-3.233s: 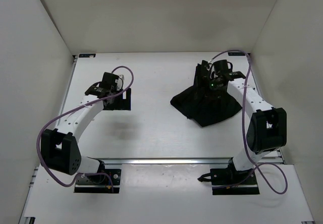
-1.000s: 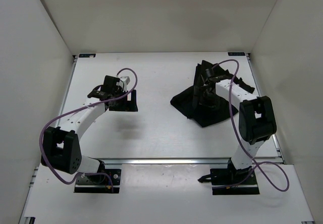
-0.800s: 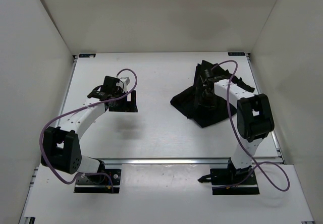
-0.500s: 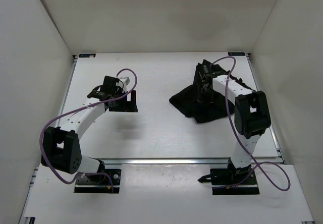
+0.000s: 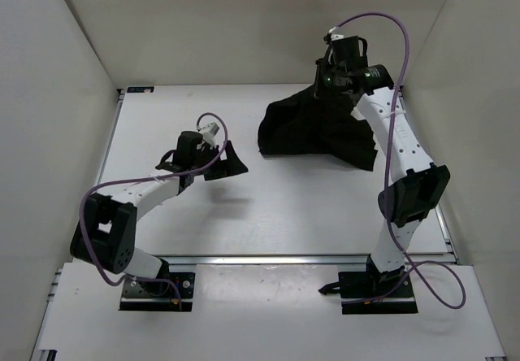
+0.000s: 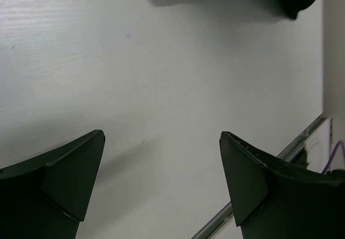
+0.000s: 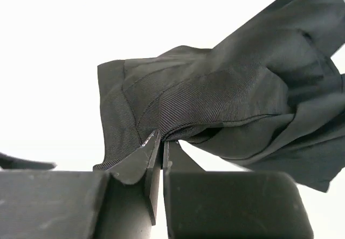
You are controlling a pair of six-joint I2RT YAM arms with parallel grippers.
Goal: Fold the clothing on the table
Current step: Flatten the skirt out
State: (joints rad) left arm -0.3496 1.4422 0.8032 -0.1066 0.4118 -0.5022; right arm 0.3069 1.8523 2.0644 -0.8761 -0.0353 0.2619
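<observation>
Clothing (image 5: pixel 313 127) hangs pinched in the right tool (image 7: pixel 160 140) while the left tool (image 6: pixel 160 136) gapes empty.

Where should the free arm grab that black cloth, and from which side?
Probably the clothing at its left corner, coming in from the left. The right gripper pinches it up high, so it drapes down spread out, and that corner is the loose end nearest the open left gripper.

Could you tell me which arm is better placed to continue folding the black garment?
Probably right: the right gripper is shut on the black fabric garment, holding it up; the left gripper is open, apart, above the white table.
</observation>
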